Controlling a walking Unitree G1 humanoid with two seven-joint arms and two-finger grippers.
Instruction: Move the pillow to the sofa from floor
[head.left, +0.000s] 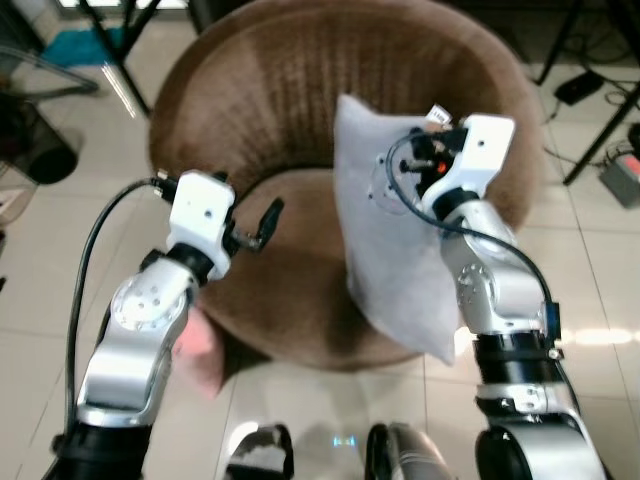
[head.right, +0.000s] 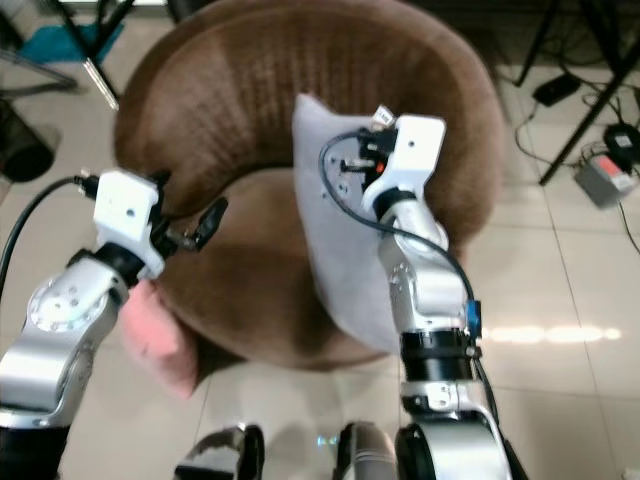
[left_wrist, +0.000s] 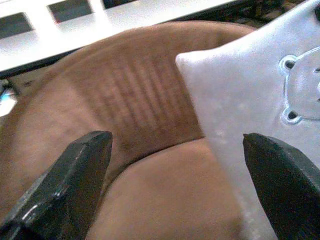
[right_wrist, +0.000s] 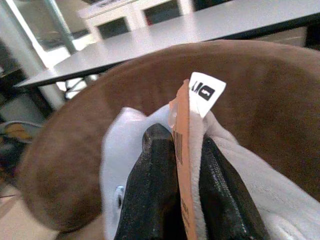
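**Grey pillow held over round brown sofa, ready to be set down**

Nearest the camera, a pink cushion (head.right: 160, 340) lay on the pale tiled floor (head.left: 300, 400) against the sofa's front edge, beneath the robot's left arm. Just above it, the left gripper (head.left: 262, 225) hovered over the seat with its two black fingers (left_wrist: 70, 180) spread wide and holding nothing, pointed toward the backrest.

On the robot's right, the right gripper (right_wrist: 182, 185) had its fingers pinched tight on the upper edge of the grey pillow (head.left: 390, 250), at the seam where a white label (right_wrist: 206, 92) and an orange tag (right_wrist: 181, 150) stuck up between them. The pillow hung upright, clear of the floor, its lower corner dangling past the front rim of the brown sofa (head.left: 300, 90). Whether it brushed the seat could not be told from the head cameras.

The step in hand appeared to be the placement itself. Done well, it would call for carrying the pillow further inward over the seat (left_wrist: 170, 200), toward the ribbed backrest (left_wrist: 135, 95), before lowering it, so that its weight rested on the cushion, not on the rim. Releasing where it hung risked the pillow tipping forward onto the tiles. Beyond the sofa, cables and stand legs (head.left: 590, 120) crossed the floor.
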